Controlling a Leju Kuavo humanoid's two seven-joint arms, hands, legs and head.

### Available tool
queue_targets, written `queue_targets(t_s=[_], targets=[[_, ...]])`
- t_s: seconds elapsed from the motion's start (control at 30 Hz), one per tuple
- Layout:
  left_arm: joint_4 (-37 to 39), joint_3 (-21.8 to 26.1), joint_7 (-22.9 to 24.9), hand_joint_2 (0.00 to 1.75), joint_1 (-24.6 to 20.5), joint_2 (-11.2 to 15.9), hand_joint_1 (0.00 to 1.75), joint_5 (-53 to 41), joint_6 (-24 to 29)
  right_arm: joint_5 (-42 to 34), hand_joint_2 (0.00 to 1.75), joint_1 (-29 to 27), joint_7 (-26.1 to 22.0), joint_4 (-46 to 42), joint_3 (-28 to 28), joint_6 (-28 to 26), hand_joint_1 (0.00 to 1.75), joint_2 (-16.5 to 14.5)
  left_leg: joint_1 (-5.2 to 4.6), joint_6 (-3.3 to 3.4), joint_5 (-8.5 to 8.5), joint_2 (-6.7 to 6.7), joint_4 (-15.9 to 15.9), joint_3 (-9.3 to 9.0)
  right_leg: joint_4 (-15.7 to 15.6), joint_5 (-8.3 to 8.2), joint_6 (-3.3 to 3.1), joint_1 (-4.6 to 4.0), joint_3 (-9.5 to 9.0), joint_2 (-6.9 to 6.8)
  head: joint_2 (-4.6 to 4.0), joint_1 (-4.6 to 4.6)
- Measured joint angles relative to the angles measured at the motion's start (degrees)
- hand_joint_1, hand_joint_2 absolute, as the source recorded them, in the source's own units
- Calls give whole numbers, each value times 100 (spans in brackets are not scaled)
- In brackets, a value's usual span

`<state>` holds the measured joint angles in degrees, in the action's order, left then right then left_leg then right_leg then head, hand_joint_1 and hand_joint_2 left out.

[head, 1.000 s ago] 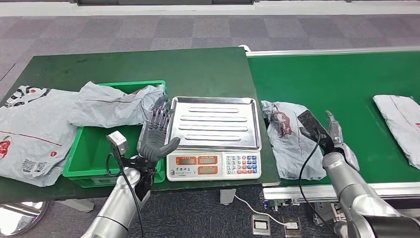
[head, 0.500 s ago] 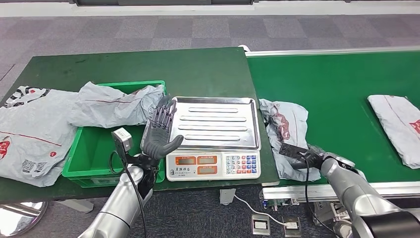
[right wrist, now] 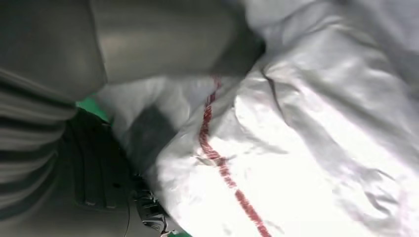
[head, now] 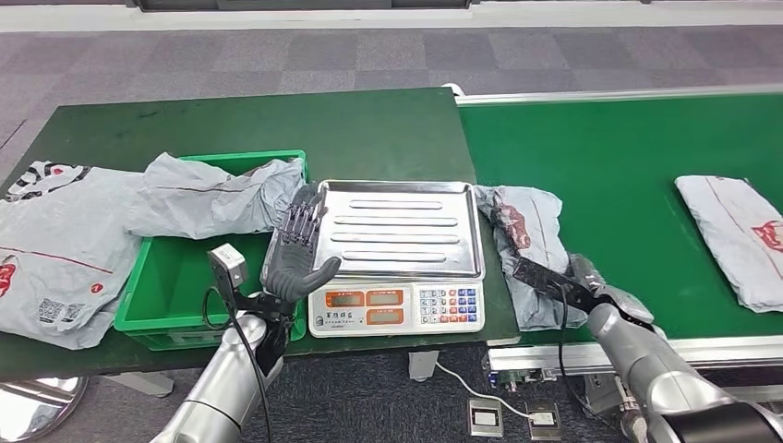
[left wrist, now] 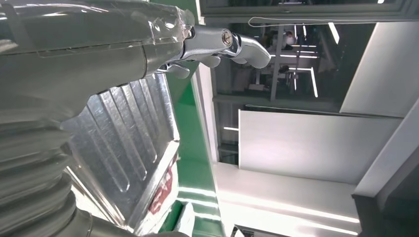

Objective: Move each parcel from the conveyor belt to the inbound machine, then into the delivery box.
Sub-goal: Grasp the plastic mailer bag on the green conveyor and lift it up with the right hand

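Fingers of right hand (head: pixel 591 286) hidden under parcel (head: pixel 528 247).

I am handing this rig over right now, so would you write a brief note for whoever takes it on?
Left hand: raised at the scale's left edge, fingers apart, holding nothing.
Right hand: low on the near parcel at the belt's near edge; the right wrist view shows it against the bag, but a grasp cannot be confirmed.
Scale: tray bare.
Second parcel: further right on the belt.
Done: one parcel lies across the green box.
Left: weigh and box both belt parcels.
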<state>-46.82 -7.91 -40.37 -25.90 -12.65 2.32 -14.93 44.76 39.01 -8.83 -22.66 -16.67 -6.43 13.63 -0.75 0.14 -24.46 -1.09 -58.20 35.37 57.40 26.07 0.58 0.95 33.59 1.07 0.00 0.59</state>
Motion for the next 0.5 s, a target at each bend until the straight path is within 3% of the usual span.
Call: queue_targets(t_s=[0.03,0.1,0.17,0.3,0.5], targets=[[-5,0,0,175,5,2,0,1,0,-5,175,-22,-14,-30,6,-52,122,-18,0,0,0,0,0,0,0,0,0,0,0,-1,0,0],[-15,0,0,175,20,10,0,1,0,-70,175,-61,-65,-92,23,-176,122,-47,1,0,0,-3,1,0,1,0,-1,-2,0,-4,0,0],[-26,0,0,175,31,15,0,4,-5,-222,175,-127,-227,-201,104,-525,175,-78,2,-1,1,-3,1,1,2,0,-1,-2,0,-7,0,0],[-32,0,0,175,33,3,0,28,-38,-674,175,-333,-915,-604,472,-1246,175,-145,2,-1,0,-3,1,1,2,1,-1,-2,2,-8,0,0],[-32,0,0,175,29,-14,0,31,-58,-1248,175,-747,-1756,-1362,959,-1492,175,-194,1,0,0,-11,1,6,1,2,-1,0,2,-11,0,0]])
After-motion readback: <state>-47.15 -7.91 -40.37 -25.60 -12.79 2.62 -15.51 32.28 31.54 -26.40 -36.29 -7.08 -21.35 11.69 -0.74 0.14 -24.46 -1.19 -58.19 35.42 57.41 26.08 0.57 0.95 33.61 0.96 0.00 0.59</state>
